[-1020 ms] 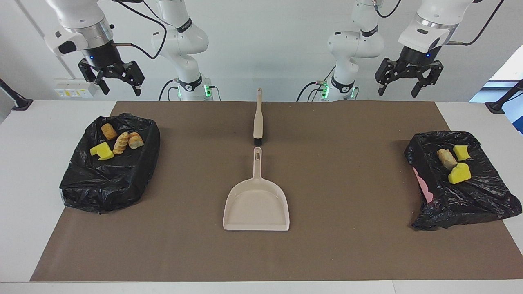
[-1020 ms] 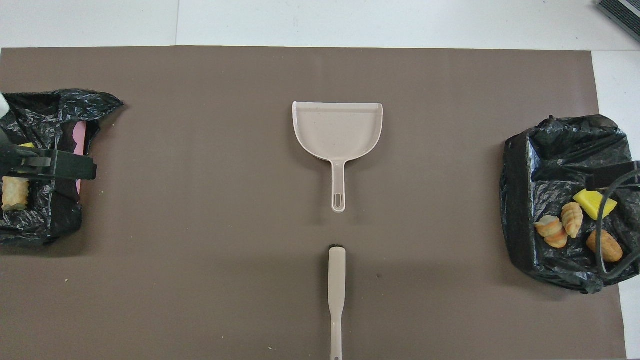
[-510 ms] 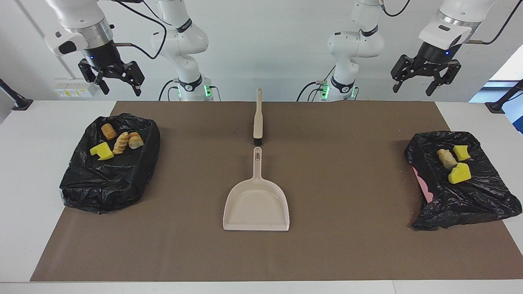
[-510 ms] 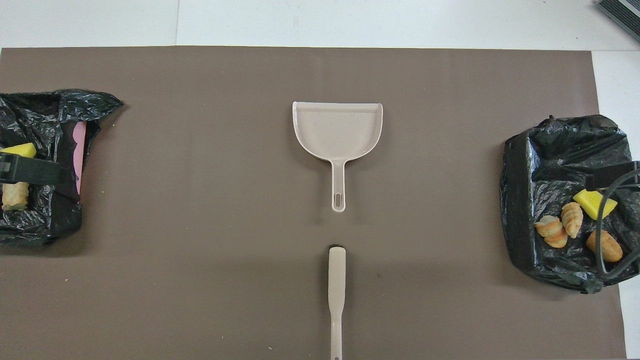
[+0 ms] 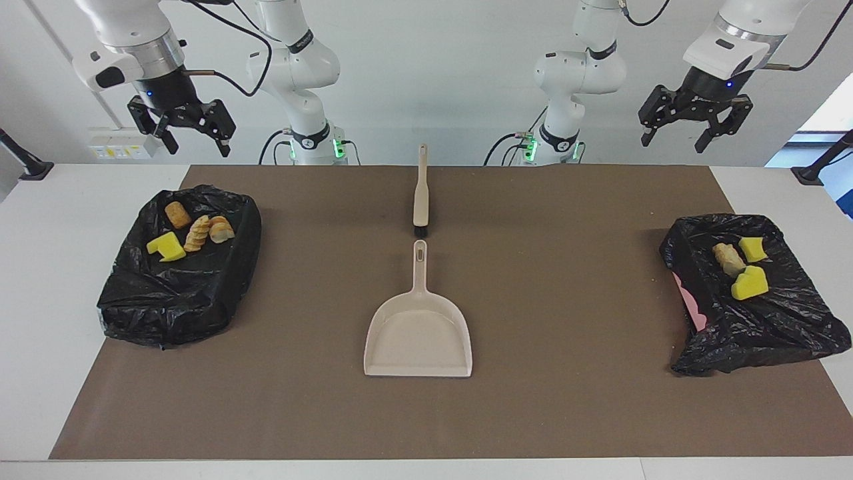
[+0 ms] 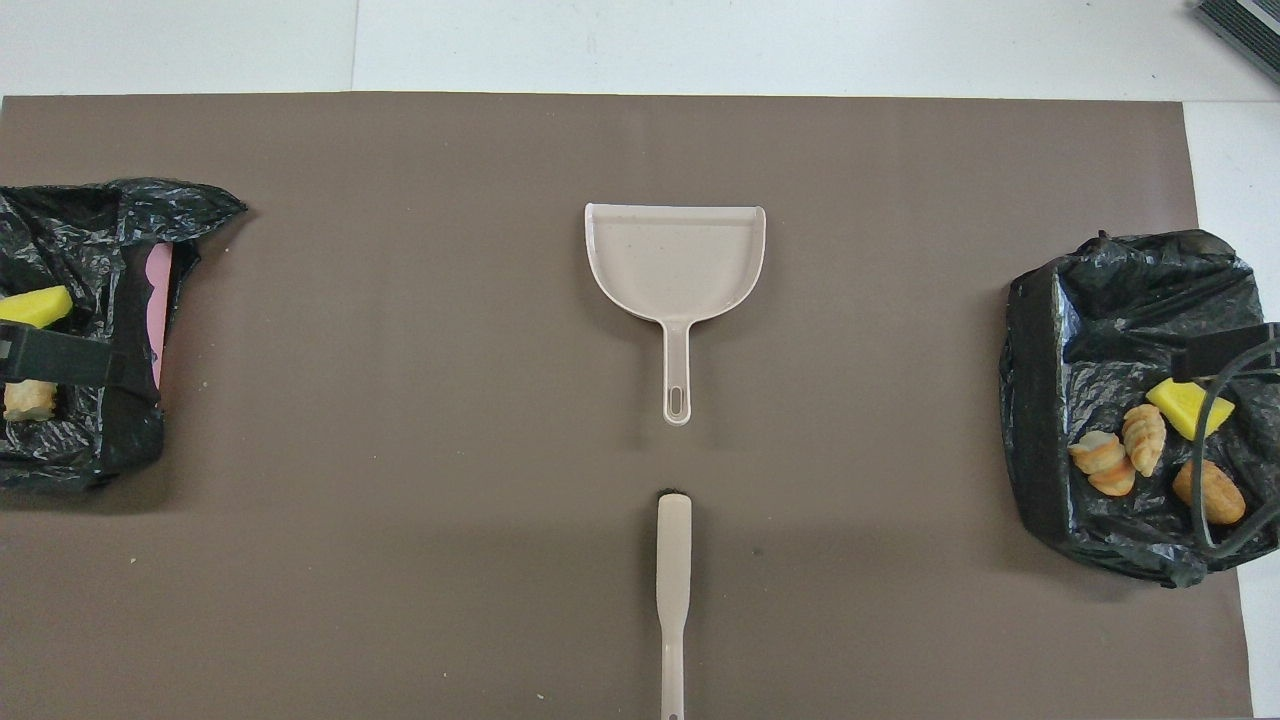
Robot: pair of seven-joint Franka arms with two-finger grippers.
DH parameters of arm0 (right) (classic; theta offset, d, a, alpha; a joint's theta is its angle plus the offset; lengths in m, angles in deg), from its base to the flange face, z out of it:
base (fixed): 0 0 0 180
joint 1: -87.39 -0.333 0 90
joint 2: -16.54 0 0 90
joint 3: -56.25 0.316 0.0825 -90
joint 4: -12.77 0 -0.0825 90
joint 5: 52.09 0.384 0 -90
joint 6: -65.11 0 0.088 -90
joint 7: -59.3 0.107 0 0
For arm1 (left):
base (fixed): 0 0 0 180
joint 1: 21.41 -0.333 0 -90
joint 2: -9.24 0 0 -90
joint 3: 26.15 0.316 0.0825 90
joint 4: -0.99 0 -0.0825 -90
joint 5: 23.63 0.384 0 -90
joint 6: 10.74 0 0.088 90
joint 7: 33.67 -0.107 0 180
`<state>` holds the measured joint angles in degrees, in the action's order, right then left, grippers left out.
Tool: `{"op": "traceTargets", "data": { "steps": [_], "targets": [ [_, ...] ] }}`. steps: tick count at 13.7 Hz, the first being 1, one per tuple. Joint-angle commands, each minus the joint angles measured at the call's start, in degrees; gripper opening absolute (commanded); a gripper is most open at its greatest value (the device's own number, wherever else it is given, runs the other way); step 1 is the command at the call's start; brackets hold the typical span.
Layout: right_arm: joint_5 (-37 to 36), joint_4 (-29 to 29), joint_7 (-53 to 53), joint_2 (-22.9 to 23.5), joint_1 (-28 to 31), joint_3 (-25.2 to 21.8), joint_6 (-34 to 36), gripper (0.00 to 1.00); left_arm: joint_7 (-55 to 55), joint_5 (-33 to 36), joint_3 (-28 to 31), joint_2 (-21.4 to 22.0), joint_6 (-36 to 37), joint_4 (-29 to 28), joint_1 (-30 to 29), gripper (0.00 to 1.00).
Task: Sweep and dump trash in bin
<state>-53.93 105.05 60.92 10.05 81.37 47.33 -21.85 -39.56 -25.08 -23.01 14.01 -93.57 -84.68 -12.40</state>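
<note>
The trash lies in two bins lined with black bags. The bin (image 5: 173,307) at the right arm's end holds a yellow sponge piece (image 5: 166,248) and three bread-like chunks (image 5: 198,233). The bin (image 5: 766,327) at the left arm's end holds two yellow sponge pieces (image 5: 749,283) and one tan chunk (image 5: 728,260). My right gripper (image 5: 198,145) is open and empty, high over the table's robot-side edge by its bin. My left gripper (image 5: 673,141) is open and empty, high up at the left arm's end.
A beige dustpan (image 5: 418,333) lies in the middle of the brown mat (image 5: 566,267), its handle toward the robots. A beige hand brush (image 5: 420,193) lies in line with it, nearer to the robots. Tiny specks dot the mat.
My left gripper has moved a little outward toward the left arm's end of the table. The right arm has not moved.
</note>
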Motion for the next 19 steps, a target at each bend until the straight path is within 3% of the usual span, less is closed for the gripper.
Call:
{"op": "traceTargets", "data": {
  "steps": [1, 8, 19],
  "targets": [
    [-1.1, 1.8, -1.5, -1.4, 0.4, 0.2, -1.0, 1.0, -0.4, 0.0, 0.1, -0.1, 3.8, 1.1, -0.1, 1.0],
    [-1.1, 1.8, -1.7, -1.4, 0.4, 0.2, -0.9, 1.0, -0.6, -0.5, 0.4, -6.0, 9.3, 8.8, -0.8, 1.0],
    [-1.1, 1.8, -1.7, -1.4, 0.4, 0.2, -0.9, 1.0, -0.5, -0.3, 0.2, -4.4, 8.3, 8.1, -0.7, 1.0]
  ]
}}
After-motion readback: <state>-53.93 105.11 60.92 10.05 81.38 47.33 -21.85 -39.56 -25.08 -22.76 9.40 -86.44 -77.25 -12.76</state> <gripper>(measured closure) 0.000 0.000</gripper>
